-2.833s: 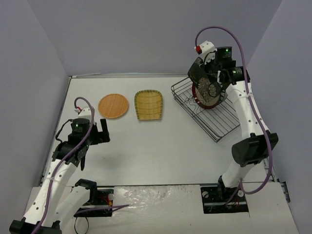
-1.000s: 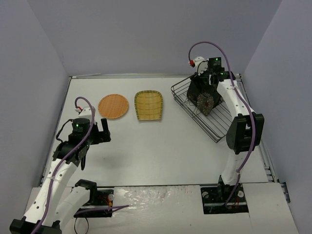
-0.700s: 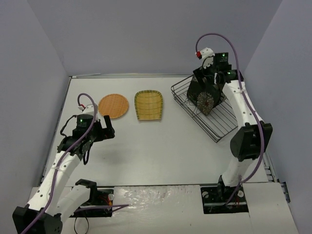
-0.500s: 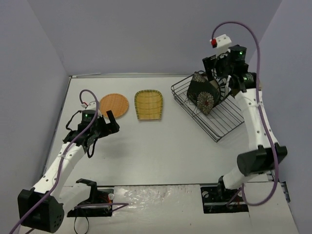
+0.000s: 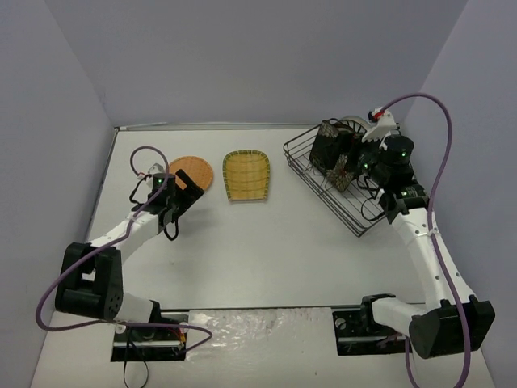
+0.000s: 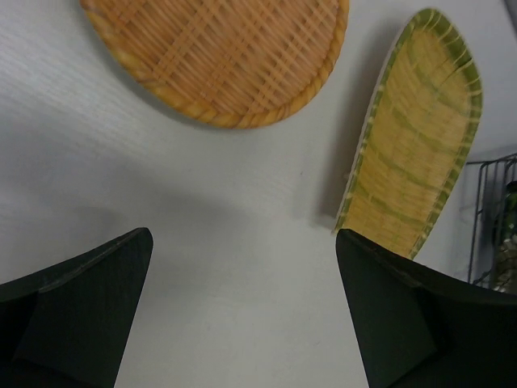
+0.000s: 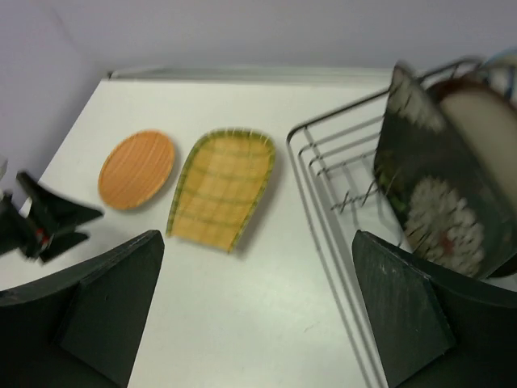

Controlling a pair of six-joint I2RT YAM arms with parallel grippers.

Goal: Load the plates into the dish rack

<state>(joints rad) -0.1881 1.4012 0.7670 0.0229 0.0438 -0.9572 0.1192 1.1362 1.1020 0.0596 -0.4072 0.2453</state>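
Observation:
The orange round plate and the yellow square plate lie flat on the table. My left gripper is open, low at the orange plate's near edge, holding nothing. The dish rack stands at the right. In it the black floral plate stands on edge, with a red-rimmed cream plate behind it. My right gripper hangs open above the rack, empty.
A pale striped plate shows at the rack's far end. Walls close the table on the left, back and right. Bare table lies between the two arms.
My right gripper opened, let go of a plate in the rack and drew back toward me. My left arm reached forward to the orange plate's near edge.

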